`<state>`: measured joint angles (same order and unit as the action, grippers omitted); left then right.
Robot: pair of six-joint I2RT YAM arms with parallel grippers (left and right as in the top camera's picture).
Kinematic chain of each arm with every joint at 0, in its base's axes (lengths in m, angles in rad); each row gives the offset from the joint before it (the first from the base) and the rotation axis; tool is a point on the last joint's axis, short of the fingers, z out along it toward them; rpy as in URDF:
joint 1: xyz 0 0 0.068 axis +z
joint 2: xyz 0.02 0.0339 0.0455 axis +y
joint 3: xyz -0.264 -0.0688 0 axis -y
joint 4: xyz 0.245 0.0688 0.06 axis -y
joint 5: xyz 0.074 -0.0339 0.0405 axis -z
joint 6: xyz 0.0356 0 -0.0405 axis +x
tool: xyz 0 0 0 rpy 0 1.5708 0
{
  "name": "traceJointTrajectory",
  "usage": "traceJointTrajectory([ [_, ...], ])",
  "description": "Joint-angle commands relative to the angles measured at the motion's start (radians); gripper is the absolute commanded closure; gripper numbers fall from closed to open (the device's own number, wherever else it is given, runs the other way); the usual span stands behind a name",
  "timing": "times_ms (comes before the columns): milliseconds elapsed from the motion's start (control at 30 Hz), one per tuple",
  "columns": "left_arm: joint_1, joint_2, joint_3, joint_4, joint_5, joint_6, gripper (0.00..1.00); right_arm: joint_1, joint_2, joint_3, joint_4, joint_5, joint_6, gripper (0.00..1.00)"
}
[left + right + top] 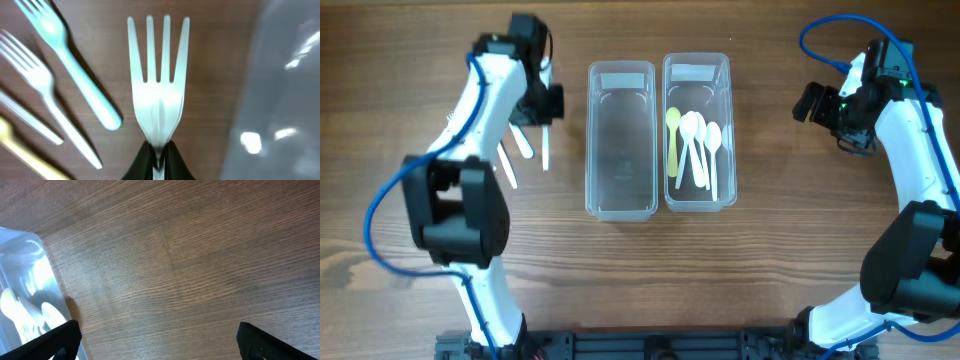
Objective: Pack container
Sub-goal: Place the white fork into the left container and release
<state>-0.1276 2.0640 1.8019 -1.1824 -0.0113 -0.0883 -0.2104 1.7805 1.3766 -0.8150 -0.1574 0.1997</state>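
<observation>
left wrist, left tool (pixel 159 152) pinching white fork (pixel 159 95)

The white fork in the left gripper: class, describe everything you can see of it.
The white fork is glossy plastic with four straight tines and a ridge down its neck. The left gripper pinches it by the neck, tines pointing away from the fingers, and leaves the handle showing. It sits over the wooden table, between loose forks and the clear container, touching neither. Whether it touches the table cannot be told.
</observation>
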Motion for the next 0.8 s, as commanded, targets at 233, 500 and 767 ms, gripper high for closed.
traceJointTrajectory([
  [233,-0.256,-0.138,0.059,0.009,0.07,-0.102,0.9,0.0,0.003,-0.003,0.0,-0.016,-0.006,0.0],
  [500,-0.326,0.02,-0.016,0.177,0.071,-0.18,0.85,0.0,0.003,-0.003,0.0,-0.016,-0.005,0.0],
  [767,-0.344,0.02,-0.014,0.196,0.062,-0.19,0.71,0.0,0.003,-0.003,-0.006,-0.016,-0.006,0.01],
])
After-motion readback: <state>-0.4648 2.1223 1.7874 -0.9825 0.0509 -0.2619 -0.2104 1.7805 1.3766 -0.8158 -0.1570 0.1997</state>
